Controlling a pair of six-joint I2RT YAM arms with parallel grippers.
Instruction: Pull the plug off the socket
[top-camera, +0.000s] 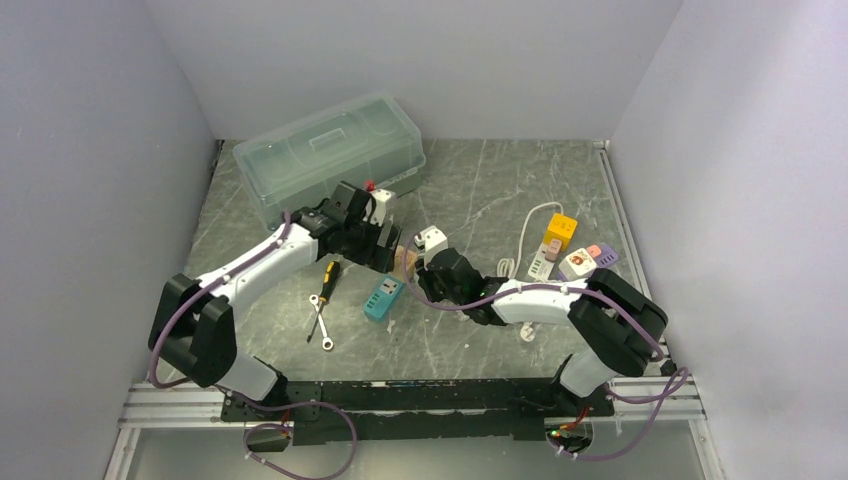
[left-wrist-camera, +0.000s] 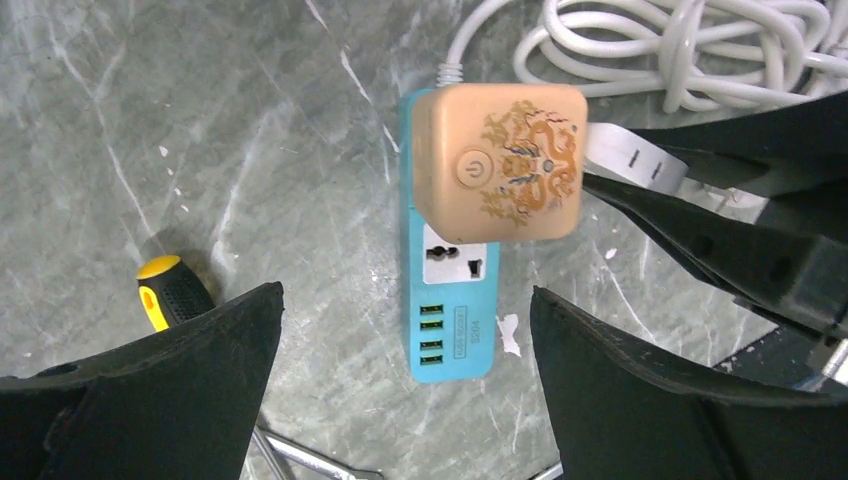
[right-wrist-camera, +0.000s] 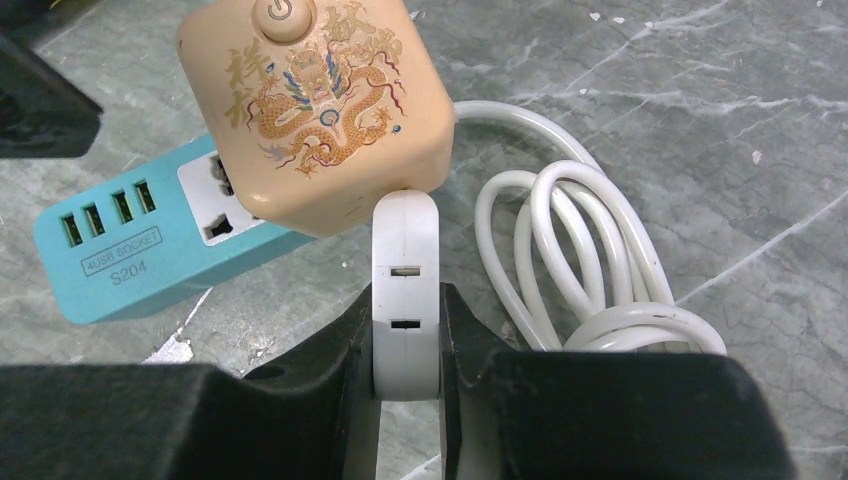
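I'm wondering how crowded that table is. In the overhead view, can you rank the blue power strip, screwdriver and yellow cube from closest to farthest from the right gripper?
Measured from the right gripper, which is clamped on the white plug:
1. Blue power strip, just beside it on its left.
2. Screwdriver, further left.
3. Yellow cube, well off to the right.

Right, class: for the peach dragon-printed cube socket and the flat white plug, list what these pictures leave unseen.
Right wrist: pins of the flat white plug, inside the peach dragon-printed cube socket.
Left wrist: far face of the teal plastic power strip, under that cube.
Left wrist: shaft of the yellow-and-black screwdriver, behind a finger of the left gripper.
Top external: the plug, masked by the right gripper.
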